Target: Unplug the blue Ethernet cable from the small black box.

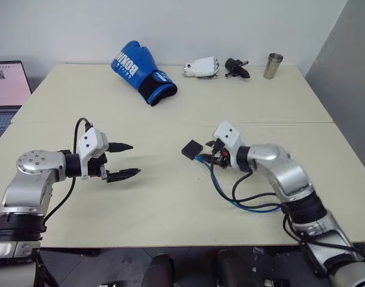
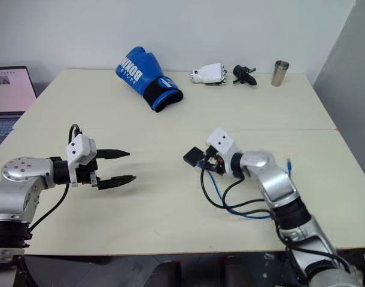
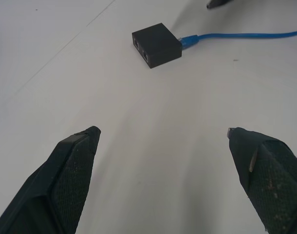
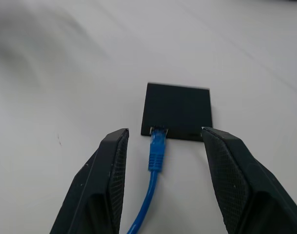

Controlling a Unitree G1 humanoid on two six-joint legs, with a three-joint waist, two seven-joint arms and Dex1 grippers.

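Blue cable (image 1: 221, 185) loops across the lower right of the cream tabletop (image 1: 170, 119) in the left eye view, one end running up to the box (image 1: 192, 148) near the middle, which lies flat with the plug still seated in its edge. The right end effector (image 1: 213, 153) sits just beside that edge, close over the plug, probably placed to take hold of it. The left end effector (image 1: 124, 160) hangs well apart at centre left, fingers spread and pointing toward the box, likely waiting to steady it. A boxing glove (image 1: 142, 72), a white robot hand (image 1: 201, 67), a black part (image 1: 237, 68) and a steel cup (image 1: 273, 66) lie along the far edge, and a laptop (image 1: 8, 89) stands at upper left, all clear of the work. The right eye view gives the same layout, with the cable's free end lying far right. In the left wrist view its two fingers (image 3: 65, 180) stand wide apart at the bottom, holding nothing, and the box lies at upper centre with the cable leading off right. In the right wrist view the fingers (image 4: 104, 185) stand apart either side of the plug, not clamped on it; the box lies just beyond the tips, so the cable remains plugged in.
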